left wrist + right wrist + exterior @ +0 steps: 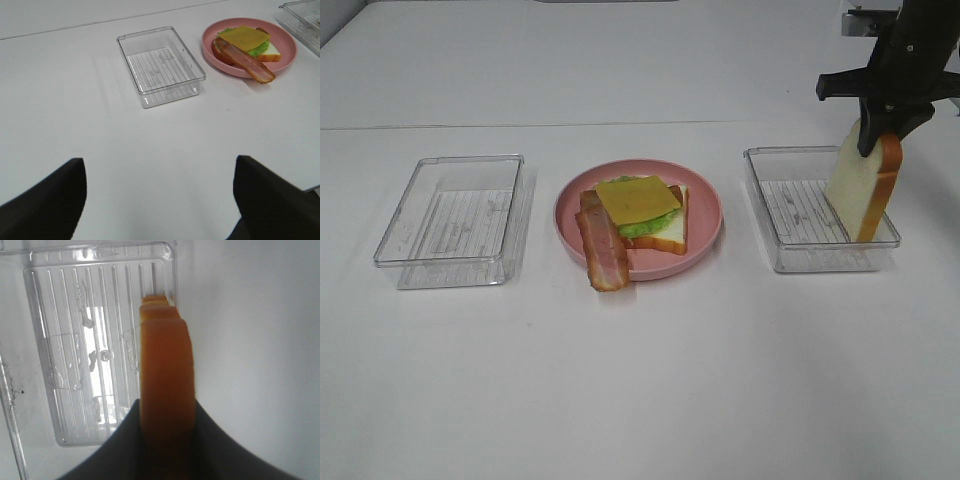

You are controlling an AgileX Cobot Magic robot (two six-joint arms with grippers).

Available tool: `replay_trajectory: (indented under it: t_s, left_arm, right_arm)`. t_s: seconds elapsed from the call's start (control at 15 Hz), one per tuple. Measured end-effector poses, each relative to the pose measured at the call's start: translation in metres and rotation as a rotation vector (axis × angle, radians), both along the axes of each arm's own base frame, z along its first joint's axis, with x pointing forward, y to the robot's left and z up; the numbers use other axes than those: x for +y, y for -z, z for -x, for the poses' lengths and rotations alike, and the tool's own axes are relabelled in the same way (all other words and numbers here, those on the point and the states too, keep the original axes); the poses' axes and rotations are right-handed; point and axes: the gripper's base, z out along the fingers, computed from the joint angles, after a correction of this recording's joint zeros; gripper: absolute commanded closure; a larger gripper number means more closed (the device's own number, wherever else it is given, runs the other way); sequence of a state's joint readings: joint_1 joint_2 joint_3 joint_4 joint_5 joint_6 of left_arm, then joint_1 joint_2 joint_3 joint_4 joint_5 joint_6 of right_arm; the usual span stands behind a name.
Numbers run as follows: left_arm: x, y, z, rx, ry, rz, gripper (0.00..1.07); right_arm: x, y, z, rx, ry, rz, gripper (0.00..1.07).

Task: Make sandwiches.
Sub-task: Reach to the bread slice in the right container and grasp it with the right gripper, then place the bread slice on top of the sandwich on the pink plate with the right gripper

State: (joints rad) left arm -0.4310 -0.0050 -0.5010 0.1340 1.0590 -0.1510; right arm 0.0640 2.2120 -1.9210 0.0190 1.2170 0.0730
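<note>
On the pink plate (pixel 705 205) lies the partly stacked sandwich: a white bread slice (pixel 667 233), green lettuce (pixel 642 227), a yellow cheese square (pixel 637 198) and bacon strips (pixel 603 250), one hanging over the rim. My right gripper (pixel 880 135) is shut on a second bread slice (pixel 860 190), which stands upright in the right tray (pixel 790 215). In the right wrist view its orange crust (pixel 165 365) sits between the dark fingers (pixel 120 455). My left gripper (pixel 160 162) stands open above bare table, short of the left tray (pixel 160 65) and the sandwich (pixel 245 39).
Two clear plastic trays flank the plate: the left one (pixel 450 215) holds nothing, and the right one (pixel 75 340) holds the second bread slice. White table surface surrounds everything, with a seam line across the far side.
</note>
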Motion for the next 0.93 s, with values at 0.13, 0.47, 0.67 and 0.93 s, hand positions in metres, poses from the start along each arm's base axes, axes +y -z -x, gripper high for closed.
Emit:
replay_trajectory:
  t_s: [0.13,0.47,0.67,0.93]
  left_arm:
    - [0.000,0.000,0.000,0.000,0.000,0.000,0.30]
    - [0.000,0.000,0.000,0.000,0.000,0.000,0.30]
    - [0.000,0.000,0.000,0.000,0.000,0.000,0.30]
    - [0.000,0.000,0.000,0.000,0.000,0.000,0.30]
  right_arm:
    - [0.000,-0.001,0.000,-0.003,0.000,-0.002,1.07]
    - [0.013,-0.044,0.010,-0.094,-0.025,-0.160,1.07]
    - [0.039,-0.062,0.013,-0.141,-0.115,-0.452,1.07]
    - [0.064,-0.052,0.018,-0.159,-0.145,-0.811,1.07]
